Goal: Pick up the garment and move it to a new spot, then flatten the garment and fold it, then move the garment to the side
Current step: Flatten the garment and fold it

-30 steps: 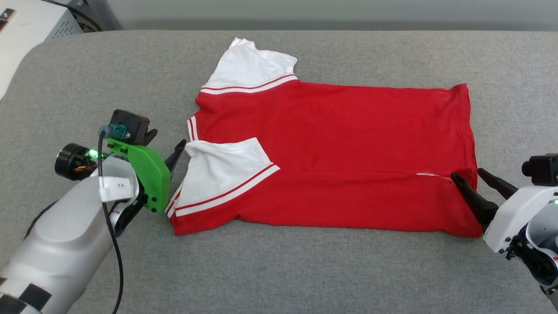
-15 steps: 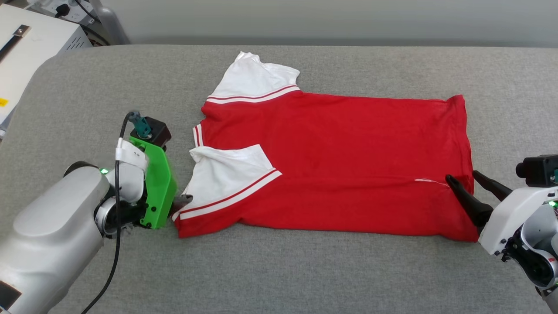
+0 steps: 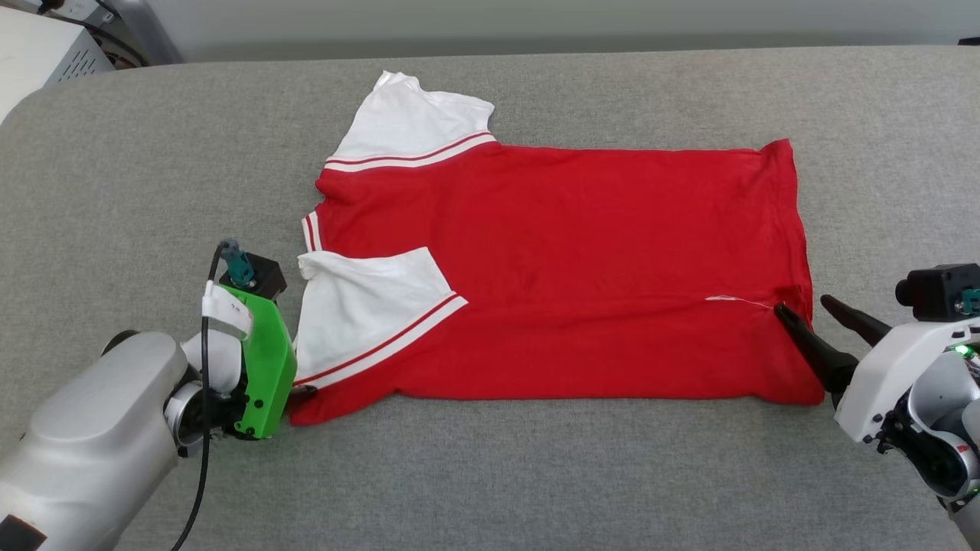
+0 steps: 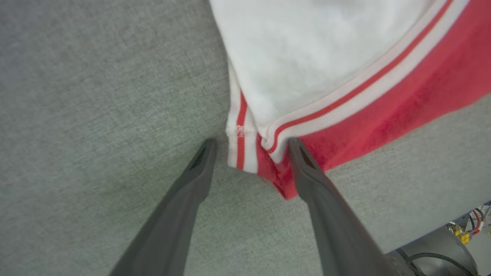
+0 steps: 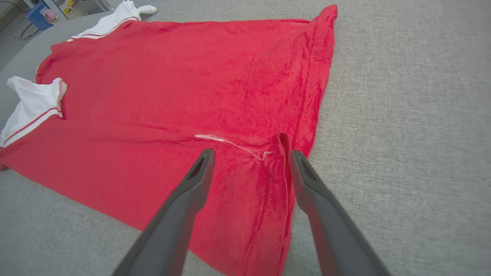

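The garment [image 3: 566,268], red with white sleeves and striped trim, lies spread flat on the grey padded surface, plain side up, its near sleeve folded over the body. My left gripper [image 3: 298,392] is at the garment's near left corner, mostly behind its green mount. In the left wrist view the left gripper [image 4: 251,142] is open, its fingers straddling the striped sleeve-hem corner of the garment [image 4: 326,57]. My right gripper [image 3: 802,304] is open at the bottom hem on the right. Its fingers straddle a small raised fold of the garment [image 5: 184,84] in the right wrist view, right gripper [image 5: 252,152].
The grey padded surface [image 3: 536,474] extends around the garment, with bare room in front and to both sides. A white box [image 3: 38,46] stands off the surface's far left corner. The surface's rear edge runs along the top of the head view.
My left gripper has swung from beside the sleeve's upper edge down to the garment's near left corner. The right gripper has stayed at the hem. The head camera has shifted.
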Motion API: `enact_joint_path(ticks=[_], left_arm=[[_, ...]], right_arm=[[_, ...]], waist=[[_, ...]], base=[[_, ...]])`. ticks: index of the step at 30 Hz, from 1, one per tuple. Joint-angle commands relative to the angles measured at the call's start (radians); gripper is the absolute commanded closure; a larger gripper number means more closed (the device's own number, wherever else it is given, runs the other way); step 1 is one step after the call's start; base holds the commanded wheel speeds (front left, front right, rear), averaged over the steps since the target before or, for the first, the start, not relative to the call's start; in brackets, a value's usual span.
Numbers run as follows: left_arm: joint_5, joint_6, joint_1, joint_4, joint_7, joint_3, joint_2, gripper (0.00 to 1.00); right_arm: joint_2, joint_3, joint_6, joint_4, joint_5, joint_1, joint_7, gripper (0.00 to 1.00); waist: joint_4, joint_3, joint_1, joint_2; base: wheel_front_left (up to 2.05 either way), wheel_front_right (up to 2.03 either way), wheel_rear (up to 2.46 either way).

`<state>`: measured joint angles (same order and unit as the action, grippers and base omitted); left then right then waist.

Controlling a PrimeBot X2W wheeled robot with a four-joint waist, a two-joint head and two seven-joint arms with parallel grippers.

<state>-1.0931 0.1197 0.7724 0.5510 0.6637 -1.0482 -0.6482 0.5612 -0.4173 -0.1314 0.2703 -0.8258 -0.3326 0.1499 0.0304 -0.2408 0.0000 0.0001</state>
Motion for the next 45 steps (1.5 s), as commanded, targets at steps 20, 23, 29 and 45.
enact_joint_path(ticks=[20,23,29,45], left_arm=[[0.036,-0.023,-0.035,-0.207,-0.147,0.003,-0.082,1.0],[0.039,-0.039,-0.034,-0.242,-0.145,0.005,-0.085,1.0],[0.044,-0.057,-0.026,-0.278,-0.136,0.004,-0.085,1.0],[-0.059,-0.055,-0.106,-0.273,-0.152,0.037,-0.126,1.0]], right_arm=[[0.187,-0.018,0.001,-0.098,-0.03,-0.105,0.604,0.0],[0.149,-0.019,0.001,-0.069,-0.009,-0.102,0.638,0.0],[0.054,-0.022,0.001,0.054,0.041,-0.087,0.624,0.0],[0.038,-0.079,0.001,0.119,-0.019,-0.04,0.418,1.0]], waist=[[-0.03,0.063,0.0,-0.0001],[-0.038,0.046,0.0,-0.0001],[-0.059,0.004,0.0,-0.0001],[-0.028,0.086,0.0,-0.0001]], base=[[0.0,0.0,0.0],[0.0,0.0,0.0],[0.0,0.0,0.0],[0.0,0.0,0.0]])
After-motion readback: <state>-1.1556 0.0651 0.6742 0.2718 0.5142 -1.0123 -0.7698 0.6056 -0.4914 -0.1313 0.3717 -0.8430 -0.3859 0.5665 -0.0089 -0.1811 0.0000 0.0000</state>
